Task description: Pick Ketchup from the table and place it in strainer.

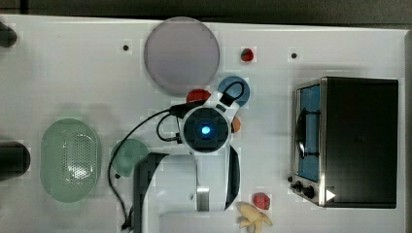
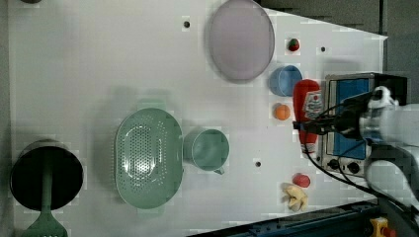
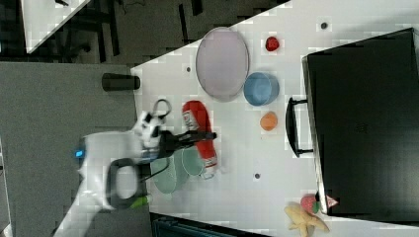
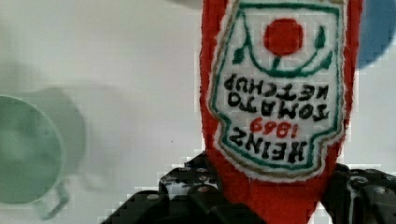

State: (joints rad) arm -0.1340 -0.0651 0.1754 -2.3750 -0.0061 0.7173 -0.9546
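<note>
Ketchup bottle (image 2: pixel 306 106) clamped in the gripper (image 2: pixel 310 127), off the table (image 2: pixel 99 59), in the left view over the spot between ball (image 2: pixel 282 112) and toaster oven (image 2: pixel 346 98). In the top view: strainer (image 1: pixel 53 187) at far left, cup (image 1: pixel 127 154) just beside its right edge, plate (image 1: pixel 181 53) at top centre, bowl (image 1: pixel 243 87) just right of and below the plate, toaster oven at right, banana (image 1: pixel 252 217) at bottom.

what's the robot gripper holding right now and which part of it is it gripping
The gripper holds the ketchup bottle, a red plush one, clamped at the narrow end below its Heinz label; the bottle hangs clear of the table.
</note>
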